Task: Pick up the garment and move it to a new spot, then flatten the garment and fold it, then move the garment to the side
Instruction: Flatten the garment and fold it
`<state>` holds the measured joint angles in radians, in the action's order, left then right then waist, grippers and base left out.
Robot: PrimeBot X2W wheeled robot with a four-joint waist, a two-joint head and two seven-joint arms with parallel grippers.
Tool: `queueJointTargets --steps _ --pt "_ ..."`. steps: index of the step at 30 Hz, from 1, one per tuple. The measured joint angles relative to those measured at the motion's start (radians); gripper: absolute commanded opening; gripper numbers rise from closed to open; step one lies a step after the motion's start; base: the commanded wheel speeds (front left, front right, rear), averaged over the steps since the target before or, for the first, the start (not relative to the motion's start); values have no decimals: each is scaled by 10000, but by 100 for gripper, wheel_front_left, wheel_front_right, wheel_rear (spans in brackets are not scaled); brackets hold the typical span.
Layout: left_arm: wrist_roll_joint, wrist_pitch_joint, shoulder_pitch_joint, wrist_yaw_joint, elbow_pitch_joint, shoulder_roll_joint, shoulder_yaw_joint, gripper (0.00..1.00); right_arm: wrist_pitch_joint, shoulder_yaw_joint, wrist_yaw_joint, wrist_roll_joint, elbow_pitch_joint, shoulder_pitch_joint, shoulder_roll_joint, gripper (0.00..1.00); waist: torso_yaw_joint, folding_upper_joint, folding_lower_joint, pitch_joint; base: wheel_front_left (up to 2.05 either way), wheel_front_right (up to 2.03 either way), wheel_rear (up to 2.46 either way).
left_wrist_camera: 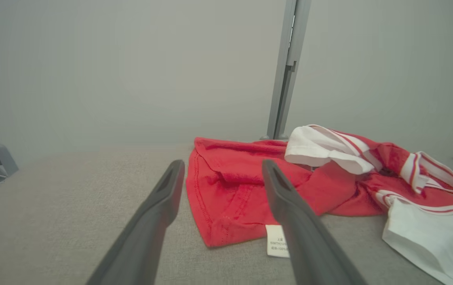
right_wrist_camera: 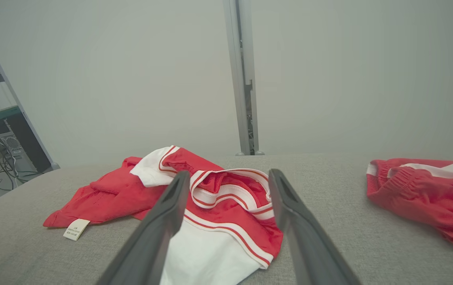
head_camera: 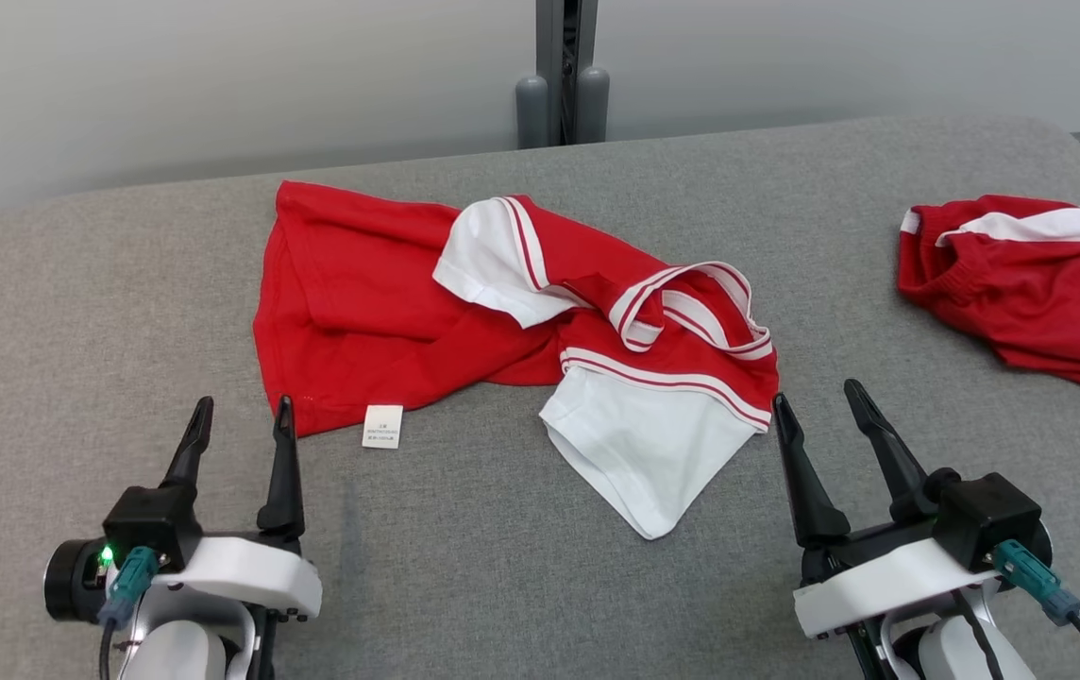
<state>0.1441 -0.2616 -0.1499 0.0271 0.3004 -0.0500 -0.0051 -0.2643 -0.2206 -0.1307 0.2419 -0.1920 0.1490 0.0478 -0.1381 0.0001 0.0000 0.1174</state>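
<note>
Shirt [head_camera: 361, 302], red with white sleeves, was found crumpled on the grey padded surface [head_camera: 502, 604], long axis running left to right, hem end leftward.

Head view: left gripper [head_camera: 245, 406] and right gripper [head_camera: 814, 392] were noted spread and empty, just short of its near edge, one at each end. Red shorts [head_camera: 1031, 293] lay well apart, rightward.

Left wrist view: hem corner [left_wrist_camera: 218, 233] and care label [left_wrist_camera: 275, 239] were seen just ahead of the fingers.

Right wrist view: white sleeve [right_wrist_camera: 206, 257] was seen directly ahead, collar [right_wrist_camera: 230, 190] beyond.

Neither arm was judged nearer; a two-handed lift seemed called for.
</note>
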Motion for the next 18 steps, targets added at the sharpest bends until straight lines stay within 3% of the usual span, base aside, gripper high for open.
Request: queueJointTargets --steps 13,18 --pt "-631 514 -2760 614 3691 -815 -627 100 0 -88 0 215 13 285 0 100 -314 0 0 1103 0 0 0" --pt "-585 844 -3338 786 4337 -991 -876 100 0 -111 0 232 10 418 -2 100 -408 0 0 1330 0 0 0"
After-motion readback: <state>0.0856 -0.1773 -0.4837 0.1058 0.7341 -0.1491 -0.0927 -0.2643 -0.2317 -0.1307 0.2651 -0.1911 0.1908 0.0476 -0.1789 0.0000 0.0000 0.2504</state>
